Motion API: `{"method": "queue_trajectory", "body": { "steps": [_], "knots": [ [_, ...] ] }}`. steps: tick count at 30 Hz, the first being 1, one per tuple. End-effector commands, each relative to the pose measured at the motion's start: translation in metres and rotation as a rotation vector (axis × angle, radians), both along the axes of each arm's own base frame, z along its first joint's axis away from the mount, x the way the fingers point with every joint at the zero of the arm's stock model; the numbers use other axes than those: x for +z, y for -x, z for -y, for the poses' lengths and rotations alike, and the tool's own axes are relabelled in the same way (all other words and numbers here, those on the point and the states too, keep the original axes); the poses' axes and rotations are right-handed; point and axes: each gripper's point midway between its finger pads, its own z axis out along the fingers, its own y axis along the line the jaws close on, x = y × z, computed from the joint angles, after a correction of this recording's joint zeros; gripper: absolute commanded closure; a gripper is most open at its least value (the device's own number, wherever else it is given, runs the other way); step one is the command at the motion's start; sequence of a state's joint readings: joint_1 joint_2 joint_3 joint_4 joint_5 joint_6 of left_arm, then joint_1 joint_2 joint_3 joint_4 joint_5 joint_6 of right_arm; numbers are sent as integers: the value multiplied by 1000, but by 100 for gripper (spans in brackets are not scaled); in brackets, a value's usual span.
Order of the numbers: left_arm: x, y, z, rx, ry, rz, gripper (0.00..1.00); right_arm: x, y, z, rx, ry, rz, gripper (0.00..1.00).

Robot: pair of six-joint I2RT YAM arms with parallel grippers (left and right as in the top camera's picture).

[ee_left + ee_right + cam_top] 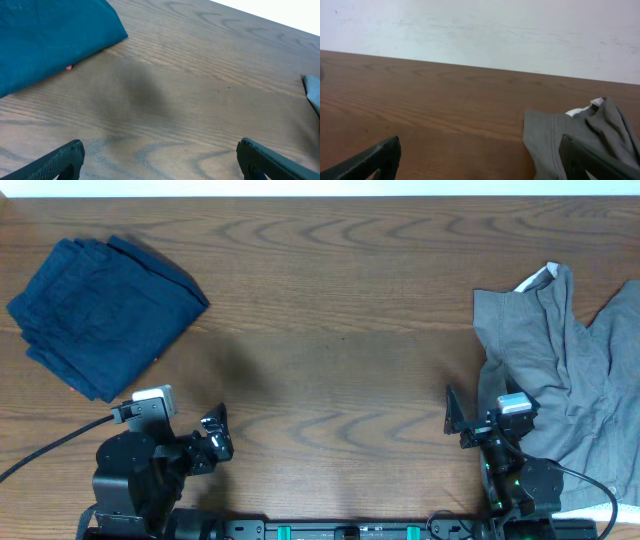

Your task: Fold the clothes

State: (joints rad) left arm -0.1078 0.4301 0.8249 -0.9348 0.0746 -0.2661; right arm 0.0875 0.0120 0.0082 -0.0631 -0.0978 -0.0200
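Observation:
A folded dark blue garment (pixel 100 315) lies at the far left of the table; its corner shows in the left wrist view (pixel 55 37). A crumpled grey garment (pixel 565 370) with a white label lies at the right edge and shows in the right wrist view (pixel 570 140). My left gripper (pixel 215 435) is open and empty near the front left, over bare wood (pixel 160 160). My right gripper (pixel 470 420) is open and empty at the front right, its right finger by the grey garment's left edge (pixel 480 160).
The wooden table (pixel 330 320) spans the view between the two garments. A black cable (pixel 50 445) runs from the left arm off the left edge. A pale wall (pixel 480 30) stands behind the table's far edge.

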Motion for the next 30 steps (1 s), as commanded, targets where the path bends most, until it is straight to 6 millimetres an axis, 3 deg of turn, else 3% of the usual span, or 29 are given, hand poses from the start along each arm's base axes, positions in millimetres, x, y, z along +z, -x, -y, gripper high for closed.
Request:
{"method": "queue_trajectory", "body": {
  "steps": [1,7,13,20,30],
  "knots": [
    [-1,1,-1,10,6,3,2,0,1,-4,23,18,6,1],
    [-5,16,-18,40,-101,32,2,0,1,-4,23,18,6,1],
    [-40,23,-28,89,-126,80,2,0,1,-4,23,18,6,1],
    [-65,-14,-31,136,-107,255,2,0,1,-4,23,18,6,1],
    [-72,-60,-29,156,-85,507,2,0,1,-4,23,18,6,1]
  ]
}}
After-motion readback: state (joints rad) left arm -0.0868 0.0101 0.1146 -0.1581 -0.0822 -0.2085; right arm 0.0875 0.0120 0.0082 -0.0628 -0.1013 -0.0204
